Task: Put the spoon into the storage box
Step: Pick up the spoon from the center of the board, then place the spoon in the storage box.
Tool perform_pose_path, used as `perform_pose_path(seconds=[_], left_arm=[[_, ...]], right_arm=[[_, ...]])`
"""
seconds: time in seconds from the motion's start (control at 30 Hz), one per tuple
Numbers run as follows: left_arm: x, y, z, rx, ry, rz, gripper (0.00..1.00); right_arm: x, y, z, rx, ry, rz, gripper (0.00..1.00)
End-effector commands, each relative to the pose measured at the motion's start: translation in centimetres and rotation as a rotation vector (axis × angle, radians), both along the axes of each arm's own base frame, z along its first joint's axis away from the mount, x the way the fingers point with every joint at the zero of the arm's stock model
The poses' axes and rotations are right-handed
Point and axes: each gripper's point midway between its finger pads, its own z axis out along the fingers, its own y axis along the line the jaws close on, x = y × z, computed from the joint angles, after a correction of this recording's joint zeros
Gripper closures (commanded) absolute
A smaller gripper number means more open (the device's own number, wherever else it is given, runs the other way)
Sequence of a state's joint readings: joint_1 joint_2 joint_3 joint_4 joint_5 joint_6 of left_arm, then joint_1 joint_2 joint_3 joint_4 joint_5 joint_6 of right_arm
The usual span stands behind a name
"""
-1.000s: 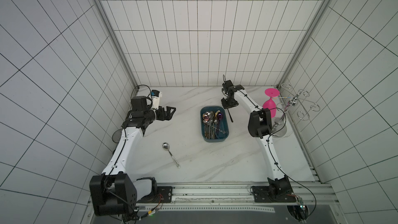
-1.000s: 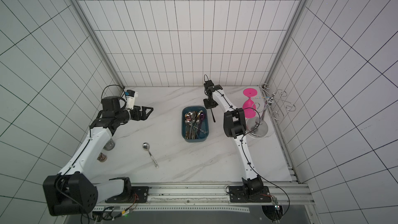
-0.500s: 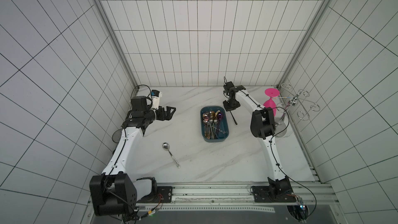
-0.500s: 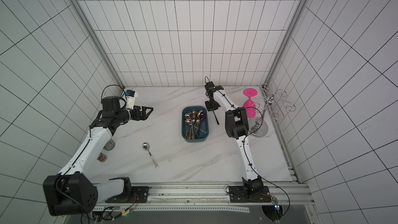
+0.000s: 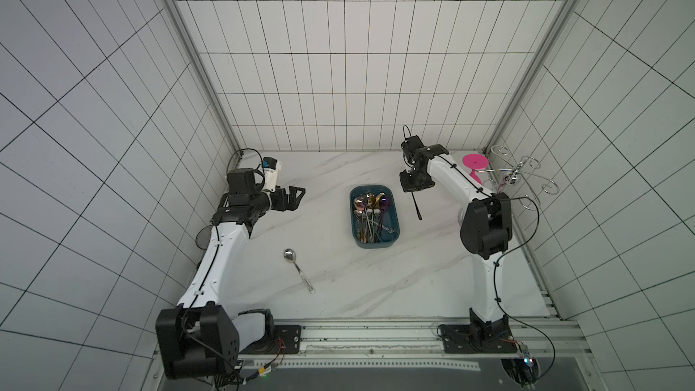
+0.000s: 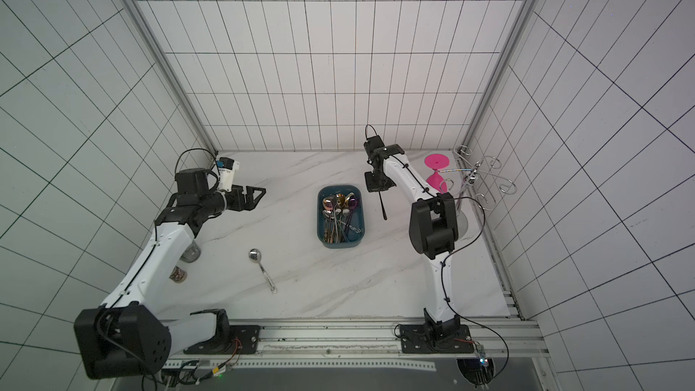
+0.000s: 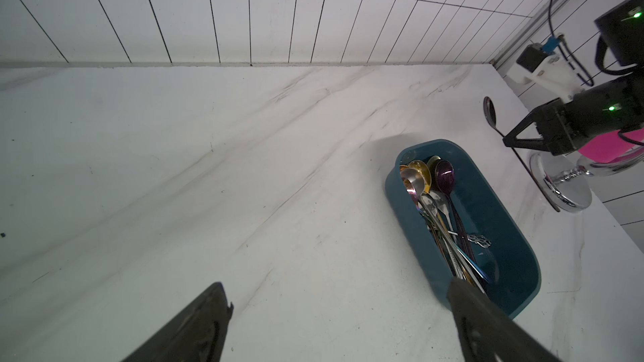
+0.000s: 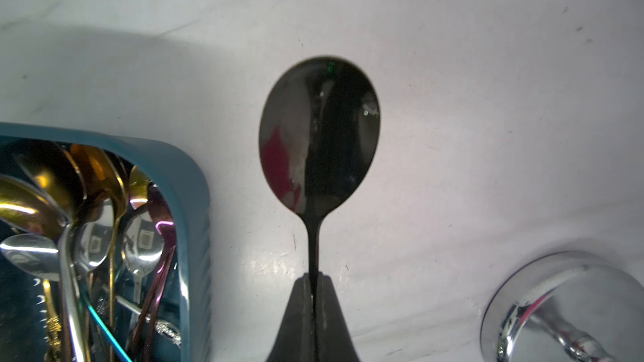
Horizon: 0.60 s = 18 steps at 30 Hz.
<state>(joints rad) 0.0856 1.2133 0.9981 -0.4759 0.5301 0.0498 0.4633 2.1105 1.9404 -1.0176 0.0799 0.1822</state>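
Pinching black spoon [image 8: 319,134] by its neck between right fingers [image 8: 299,308], just right of teal storage box [image 5: 374,246], over bench [image 5: 338,302]; holding left fingers [image 7: 195,329] wide, empty. Risking pivoting in this thin grip, or long handle catching the box's right rim.

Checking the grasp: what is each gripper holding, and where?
Right gripper clamps the black spoon by its handle, just below the bowl; left gripper is open and empty.

storage box [image 8: 195,196] cut off at view's edge, black spoon [image 8: 319,127] handle hidden behind right hand [image 8: 314,278]
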Motion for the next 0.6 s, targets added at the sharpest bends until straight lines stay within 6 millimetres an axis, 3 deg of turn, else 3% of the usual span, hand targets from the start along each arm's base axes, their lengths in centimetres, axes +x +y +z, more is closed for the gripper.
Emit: perform_pose_path(seconds=[0.0, 0.13, 0.3, 0.47, 0.57], left_arm=[[-0.2, 1.1, 0.9, 0.088, -0.025, 0.019, 0.01], [-0.9, 1.7, 0.7, 0.176, 0.015, 0.005, 0.01], [-2.5, 2.2, -0.9, 0.262, 0.114, -0.027, 0.01], [-4.6, 2.0, -2.6, 0.276, 0.256, -0.103, 0.01], [-5.3, 2.3, -3.7, 0.278, 0.344, -0.126, 0.03]], right_arm=[[-2.2, 2.0, 1.2, 0.064, 0.002, -0.020, 0.95], [-4.2, 4.3, 2.4, 0.122, -0.005, -0.023, 0.95], [-6.0, 7.4, 3.2, 0.186, -0.014, -0.012, 0.95], [-6.6, 9.8, 3.1, 0.231, -0.022, 0.000, 0.95], [-6.6, 10.3, 2.8, 0.250, -0.015, -0.027, 0.94]])
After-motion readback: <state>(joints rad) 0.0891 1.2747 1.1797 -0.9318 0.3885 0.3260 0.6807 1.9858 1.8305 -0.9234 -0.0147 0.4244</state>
